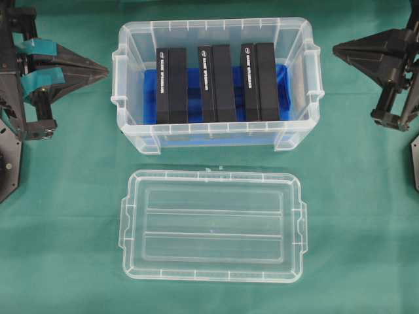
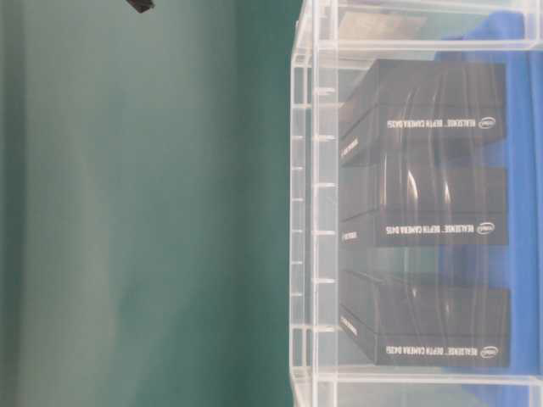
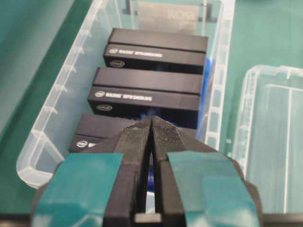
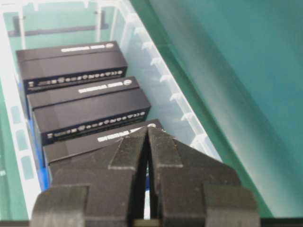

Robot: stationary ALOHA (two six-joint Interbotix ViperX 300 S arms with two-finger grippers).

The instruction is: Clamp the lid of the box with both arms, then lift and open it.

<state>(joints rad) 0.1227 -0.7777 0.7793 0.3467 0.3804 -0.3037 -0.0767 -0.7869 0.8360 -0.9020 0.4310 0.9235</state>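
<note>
The lid [image 1: 212, 226] lies flat on the bench [image 1: 366, 216], just in front of the box [image 1: 216, 85] — already off. Left tool [image 1: 103, 67] points at the box's left end, jaws pressed together, empty; right tool [image 1: 336, 48] mirrors it — closed, holding nothing.

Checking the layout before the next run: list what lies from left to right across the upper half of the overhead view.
Left gripper with teal tape, shut → the box holding three black camera boxes → right gripper, shut.
</note>
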